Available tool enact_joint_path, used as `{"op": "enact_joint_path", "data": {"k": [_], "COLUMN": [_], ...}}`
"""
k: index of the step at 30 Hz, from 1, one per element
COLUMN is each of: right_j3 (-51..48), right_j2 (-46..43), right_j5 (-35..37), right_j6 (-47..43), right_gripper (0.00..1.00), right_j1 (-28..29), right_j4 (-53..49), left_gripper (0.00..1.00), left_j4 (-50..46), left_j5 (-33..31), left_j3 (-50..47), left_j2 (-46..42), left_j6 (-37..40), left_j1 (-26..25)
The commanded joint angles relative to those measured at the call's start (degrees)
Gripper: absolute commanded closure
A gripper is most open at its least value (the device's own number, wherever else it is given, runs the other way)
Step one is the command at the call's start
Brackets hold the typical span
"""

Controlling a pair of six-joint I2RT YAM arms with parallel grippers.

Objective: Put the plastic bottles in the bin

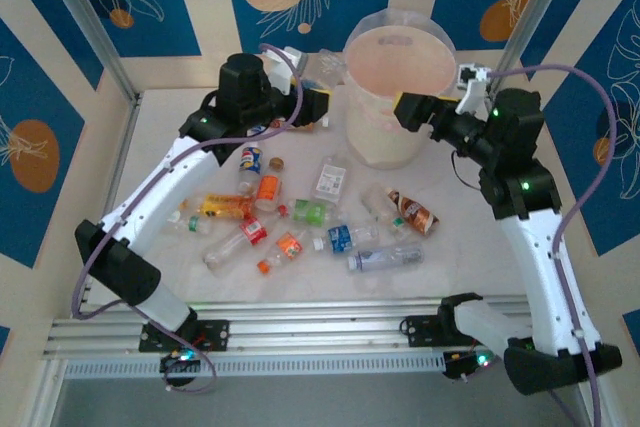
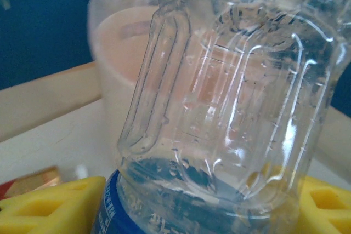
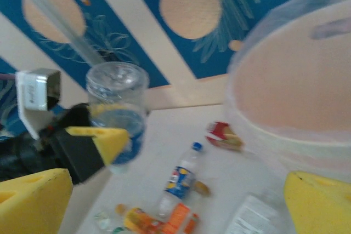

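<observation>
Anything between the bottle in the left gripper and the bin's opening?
Nothing visible. The bottle, in the left gripper, hangs just left of the bin with open air between; the right gripper is at the bin's other side.

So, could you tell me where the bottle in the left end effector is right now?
The bottle is held up at the far side in the top view, just left of the bin's rim.

clear bottle (image 2: pixel 230 108): cut off at top and bottom edges | bin (image 2: pixel 118 53): blurred, right part hidden behind bottle
</observation>
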Motion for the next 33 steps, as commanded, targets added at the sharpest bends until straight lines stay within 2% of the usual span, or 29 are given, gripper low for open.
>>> {"op": "enact_joint_path", "data": {"k": [1,8,16,22,27,29,31,33], "right_j3": [4.1,10.7,12.4,14.7,15.3,15.4,15.7,16.2], "right_j2": [4.4,11.4,15.1,18.4,19.5,19.6,19.5,19.4], "right_j5": [-9.5,-8.9,-7.8,-7.0,-5.8,-5.0,-3.8,-2.0], "right_j6": [5.2,1.4,1.0,-0.2,-1.4,-1.8,-2.4,-3.4], "right_gripper": [0.01,0.01,0.00,0.08,0.21,0.33,0.45,0.49], "right_j1": [1.2,6.4,8.4,9.6,10.2,10.3,10.3,10.3], "right_j4": [5.7,5.1,5.4,4.6,4.7,4.5,4.2,4.1], "left_gripper": [0.66,0.66,0.65,0.65,0.61,0.52,0.38,0.09], "left_j4": [6.7,8.6,8.2,8.2,8.1,7.9,7.5,7.5], "left_j5": [4.4,7.1,8.7,9.5,9.8,9.0,7.9,6.3], "left_j3": [-0.2,2.2,3.9,4.0,4.1,4.0,4.0,3.5], "left_j2": [-1.2,1.9,2.8,2.5,2.5,2.3,2.1,1.4], "left_j6": [1.9,2.5,3.5,4.2,4.7,4.8,4.9,4.8], "left_j1": [-1.8,-4.1,-6.0,-6.8,-7.0,-7.0,-7.0,-7.0]}}
